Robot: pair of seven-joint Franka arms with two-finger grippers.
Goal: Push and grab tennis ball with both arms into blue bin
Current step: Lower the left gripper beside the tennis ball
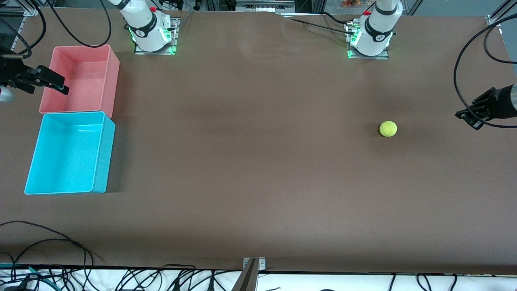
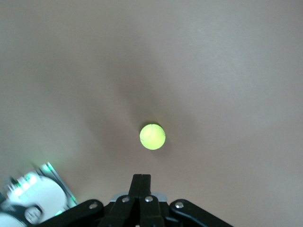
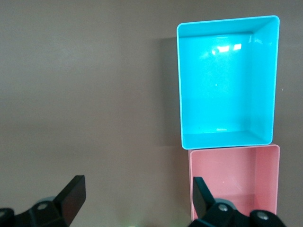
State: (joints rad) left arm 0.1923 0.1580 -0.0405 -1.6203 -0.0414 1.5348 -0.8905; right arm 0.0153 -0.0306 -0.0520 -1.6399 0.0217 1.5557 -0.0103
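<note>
Two bins sit side by side at the right arm's end of the brown table: the blue bin lies nearer to the front camera, and the pink-red bin lies just beside it, farther from that camera, their short walls touching or nearly so. Both bins hold nothing. The tennis ball rests on the bare table toward the left arm's end, well apart from the bins and nearer to the front camera than the left arm's base. The left gripper hangs in the air over the table's edge at the left arm's end, apart from the ball; the left wrist view shows its fingers pressed together with no gap, and the ball lies on the table just past their tips, untouched. The right gripper hovers over the pink-red bin's outer wall at the right arm's end of the table. The right wrist view shows its two fingers spread wide apart and holding nothing, with the blue bin and the pink-red bin below it. Black cables trail along the table's edge nearest the front camera.
</note>
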